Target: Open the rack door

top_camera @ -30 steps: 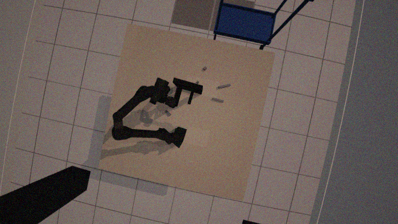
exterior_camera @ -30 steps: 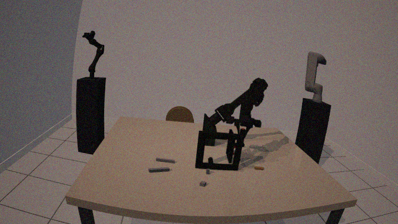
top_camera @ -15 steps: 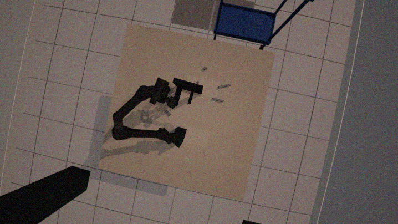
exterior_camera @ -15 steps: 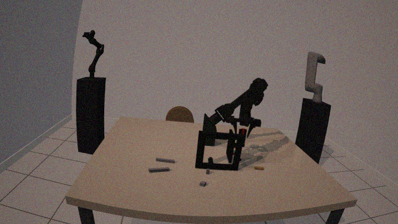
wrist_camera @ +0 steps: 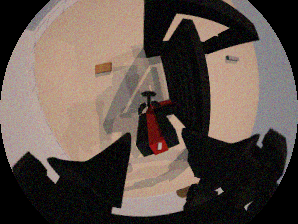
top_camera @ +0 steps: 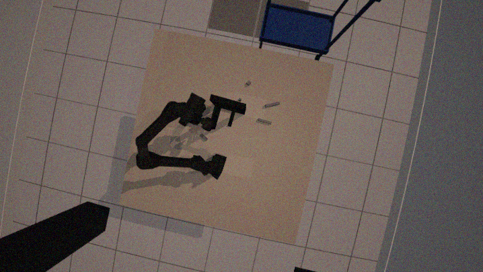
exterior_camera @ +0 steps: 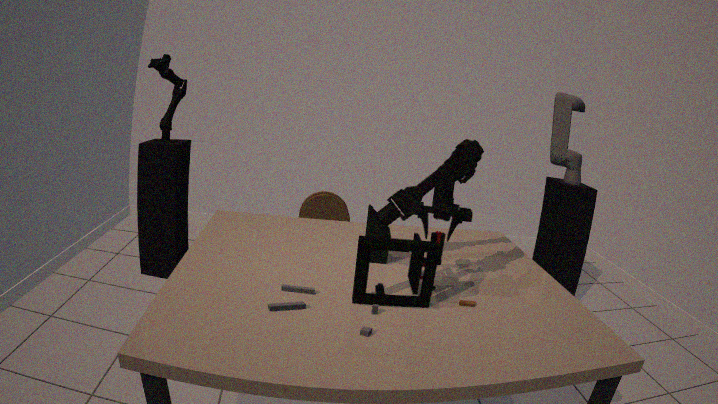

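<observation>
The handle [exterior_camera: 439,237] [wrist_camera: 156,131] is red, the door frame [exterior_camera: 360,271] [wrist_camera: 240,25] black
</observation>
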`<state>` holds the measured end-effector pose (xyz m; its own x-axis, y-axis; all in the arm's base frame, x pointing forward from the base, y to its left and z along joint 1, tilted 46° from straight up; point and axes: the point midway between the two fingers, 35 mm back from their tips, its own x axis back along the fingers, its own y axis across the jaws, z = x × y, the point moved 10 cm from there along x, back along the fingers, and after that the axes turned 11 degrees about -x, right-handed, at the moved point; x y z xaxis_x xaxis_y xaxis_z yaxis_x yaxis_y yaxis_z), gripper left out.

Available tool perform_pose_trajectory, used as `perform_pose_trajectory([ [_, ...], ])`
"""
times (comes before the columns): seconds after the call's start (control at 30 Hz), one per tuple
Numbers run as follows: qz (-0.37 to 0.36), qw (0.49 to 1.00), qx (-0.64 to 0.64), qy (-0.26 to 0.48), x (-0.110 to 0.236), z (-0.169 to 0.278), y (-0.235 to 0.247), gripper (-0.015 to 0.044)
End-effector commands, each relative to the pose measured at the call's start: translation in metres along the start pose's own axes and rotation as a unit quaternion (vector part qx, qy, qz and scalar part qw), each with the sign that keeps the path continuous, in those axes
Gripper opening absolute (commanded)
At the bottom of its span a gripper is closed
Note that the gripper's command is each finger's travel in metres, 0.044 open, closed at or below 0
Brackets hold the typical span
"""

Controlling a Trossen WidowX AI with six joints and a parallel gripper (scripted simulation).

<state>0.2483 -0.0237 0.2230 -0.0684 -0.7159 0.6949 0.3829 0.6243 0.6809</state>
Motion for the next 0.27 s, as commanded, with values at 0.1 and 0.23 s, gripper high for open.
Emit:
perform_pose_trajectory([
  [0.1,0.002,1.000,0.004,-0.002,0.012,-0.001,0.001,0.0298],
  [0.23,0.003,1.000,0.004,-0.002,0.017,-0.001,0.001,0.0298],
])
